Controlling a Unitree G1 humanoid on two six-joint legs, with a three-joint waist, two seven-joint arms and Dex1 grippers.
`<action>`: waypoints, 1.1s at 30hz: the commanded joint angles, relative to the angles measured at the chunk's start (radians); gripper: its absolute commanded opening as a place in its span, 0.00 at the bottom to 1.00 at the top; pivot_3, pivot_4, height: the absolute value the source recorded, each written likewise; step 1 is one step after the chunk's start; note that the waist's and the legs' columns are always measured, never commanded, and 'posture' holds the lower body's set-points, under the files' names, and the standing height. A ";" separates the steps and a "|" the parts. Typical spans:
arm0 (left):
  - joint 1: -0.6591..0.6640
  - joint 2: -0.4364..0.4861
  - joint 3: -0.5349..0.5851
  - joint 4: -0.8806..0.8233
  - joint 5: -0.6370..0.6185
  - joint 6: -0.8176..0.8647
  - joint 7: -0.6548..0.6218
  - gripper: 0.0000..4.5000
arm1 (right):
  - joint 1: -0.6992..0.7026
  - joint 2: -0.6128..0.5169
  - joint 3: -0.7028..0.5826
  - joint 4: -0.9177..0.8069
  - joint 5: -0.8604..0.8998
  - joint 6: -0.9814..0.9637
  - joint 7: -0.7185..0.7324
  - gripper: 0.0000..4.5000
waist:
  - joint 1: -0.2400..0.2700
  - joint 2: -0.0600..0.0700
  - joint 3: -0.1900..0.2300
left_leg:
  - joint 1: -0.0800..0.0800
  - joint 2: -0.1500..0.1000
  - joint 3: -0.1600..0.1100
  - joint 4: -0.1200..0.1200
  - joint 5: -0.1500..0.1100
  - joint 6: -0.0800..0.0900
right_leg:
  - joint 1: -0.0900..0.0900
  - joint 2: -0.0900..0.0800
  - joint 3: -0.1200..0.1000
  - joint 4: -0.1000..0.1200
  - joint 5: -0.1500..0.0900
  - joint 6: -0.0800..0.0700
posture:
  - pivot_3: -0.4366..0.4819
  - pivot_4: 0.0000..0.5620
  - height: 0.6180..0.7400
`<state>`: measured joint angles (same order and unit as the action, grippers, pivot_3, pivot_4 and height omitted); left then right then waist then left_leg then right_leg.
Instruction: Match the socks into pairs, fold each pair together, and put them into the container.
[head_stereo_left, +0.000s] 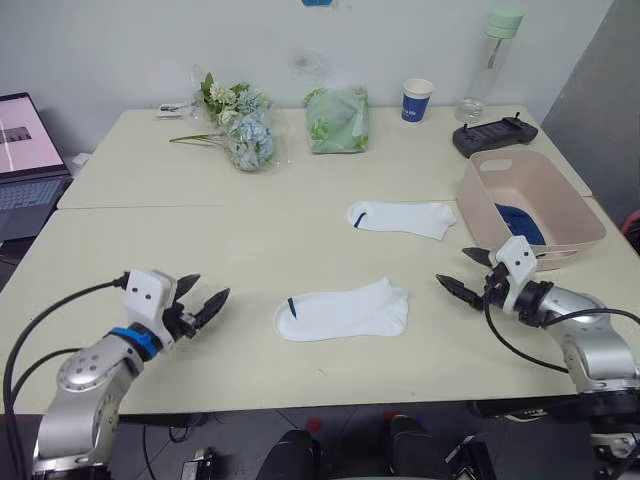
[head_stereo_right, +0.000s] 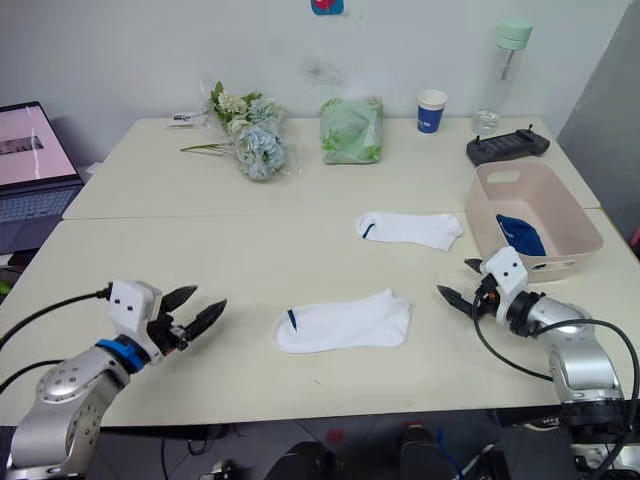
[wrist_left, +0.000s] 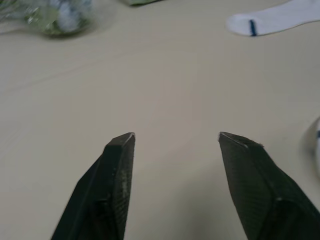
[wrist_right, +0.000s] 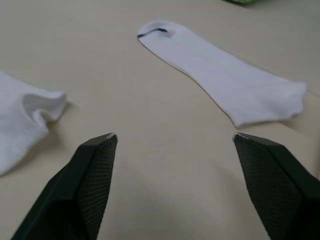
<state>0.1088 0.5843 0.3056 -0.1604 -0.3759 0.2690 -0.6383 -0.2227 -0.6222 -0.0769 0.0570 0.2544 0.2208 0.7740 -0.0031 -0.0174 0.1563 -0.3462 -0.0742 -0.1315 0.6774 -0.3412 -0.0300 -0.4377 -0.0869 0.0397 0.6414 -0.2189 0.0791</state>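
Left gripper (head_stereo_left: 203, 299): I saw it low over the near left of the pale beige surface (head_stereo_left: 240, 250), jaws spread wide, holding nothing.
Right gripper (head_stereo_left: 462, 271): I saw it low at the near right, just in front of the tub, jaws spread wide, holding nothing.
Near white fabric ankle sock (head_stereo_left: 342, 310): lay flat at the front middle of the surface, between the two grippers, apart from both.
Far white fabric ankle sock (head_stereo_left: 402, 217): lay flat farther back, just left of the tub; a small dark mark at its toe end.
Pale pink rectangular plastic tub (head_stereo_left: 548, 196): stood at the right edge; I noted dark blue fabric (head_stereo_left: 520, 224) inside it, number of pieces not readable.
Back of surface: green patterned plastic bag (head_stereo_left: 337, 119), bunch of pale flowers (head_stereo_left: 240, 125), blue-and-white paper cup (head_stereo_left: 416, 100), clear bottle with green cap (head_stereo_left: 490, 62), black handheld controller (head_stereo_left: 494, 135).
Far left: open laptop (head_stereo_left: 25, 160).
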 joint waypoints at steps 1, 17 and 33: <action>0.004 -0.008 0.015 -0.011 0.024 -0.043 0.023 0.92 | -0.023 0.006 -0.013 0.001 -0.023 -0.031 -0.036 1.00 | 0.000 0.000 0.000 | 0.000 0.000 0.000 0.000 0.000 0.000 | 0.000 0.000 0.000 0.000 0.000 0.000 | 0.48 0.27 1.00; -0.193 -0.003 -0.129 -0.234 -0.008 0.083 0.025 0.99 | -0.534 0.247 0.264 0.443 -0.230 -0.016 -0.089 1.00 | -0.023 0.000 0.000 | -0.002 0.000 -0.001 0.000 0.000 0.000 | -0.002 0.000 -0.001 -0.001 0.000 0.000 | 0.48 0.27 1.00; -0.160 -0.063 -0.167 -0.353 0.003 0.135 0.112 1.00 | -0.892 0.410 0.274 1.134 -0.363 -0.179 -0.197 0.73 | -0.044 0.000 0.000 | -0.001 0.000 0.000 0.000 0.000 -0.001 | -0.003 0.000 0.001 0.002 0.000 0.000 | 0.48 0.27 1.00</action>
<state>-0.0515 0.5222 0.1356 -0.4714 -0.3713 0.4084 -0.5344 -1.0954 -0.2047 0.2181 1.1554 -0.1035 0.0315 0.6008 -0.0472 -0.0172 0.1562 -0.3471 -0.0744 -0.1318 0.6776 -0.3409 -0.0306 -0.4405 -0.0865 0.0405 0.6433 -0.2187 0.0788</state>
